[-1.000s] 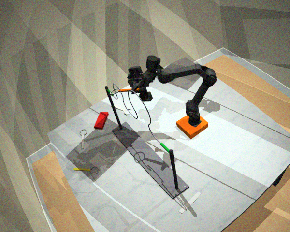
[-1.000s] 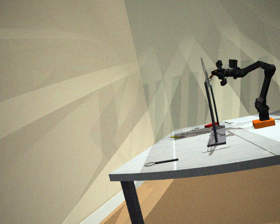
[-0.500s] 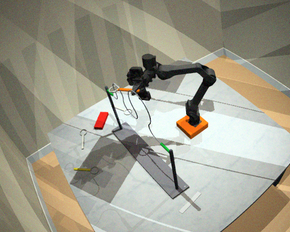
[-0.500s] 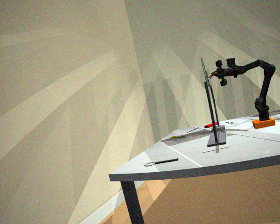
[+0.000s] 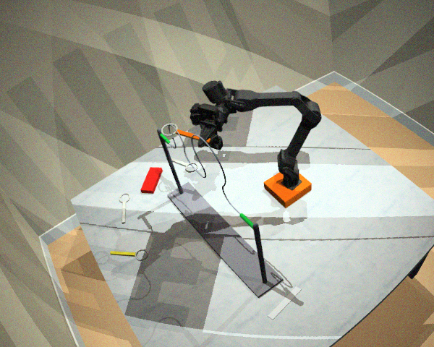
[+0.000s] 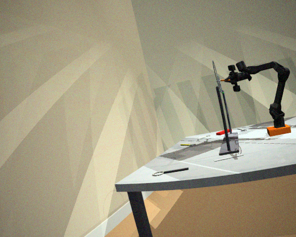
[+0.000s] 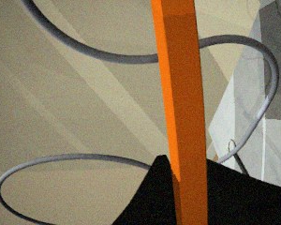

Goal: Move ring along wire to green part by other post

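The black gripper's fingers (image 5: 203,141) (image 6: 227,80) are closed to a narrow gap on the long orange square-sided handle (image 5: 187,134) (image 6: 222,80) (image 7: 184,94), gripping it firmly. The pale thin metal ring (image 5: 163,129) at its far end is up by the black post (image 5: 171,164) with the green sleeve (image 5: 165,138), in among the bends of the thin grey wire (image 5: 222,168) (image 7: 272,89); whether it clears the wire all round, I cannot tell. The step in hand looks like threading the ring through those bends, still far from the other green sleeve (image 5: 246,220). Done well, it calls for small, slow moves, the wire kept near the ring's centre and the hoop turned square to each bend, with handle and fingers held off the grey. The handle looks straight, smooth and flat-faced, brighter on one side; the ring looks slender and round.
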